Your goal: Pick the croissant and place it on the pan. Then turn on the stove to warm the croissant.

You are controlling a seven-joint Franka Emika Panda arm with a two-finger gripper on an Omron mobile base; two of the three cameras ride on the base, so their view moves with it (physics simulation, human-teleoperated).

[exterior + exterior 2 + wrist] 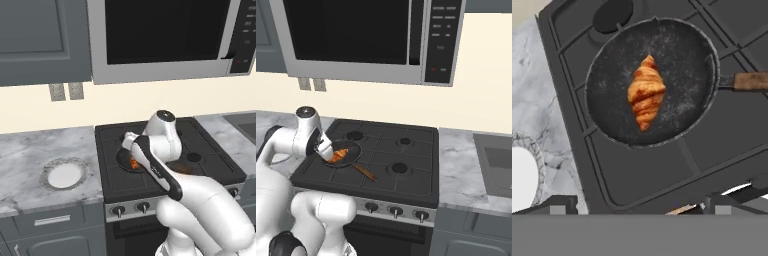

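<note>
The croissant (133, 163) shows in the left base view as an orange sliver in the pan (125, 159), which sits on the stove (210, 155) toward its front left corner; the arm hides most of both. A white plate (64, 175) lies on the counter (25, 155) left of the stove.

In the right base view the croissant (338, 155) lies inside the pan (351, 150), the brown handle (365, 173) pointing toward the front edge; the gripper (323, 146) hangs just over the pan's left rim, its fingers hard to make out.

In the hand view the croissant (646, 92) rests mid-pan (687, 60), free of the spread fingertips (559, 204), which grip nothing.
</note>
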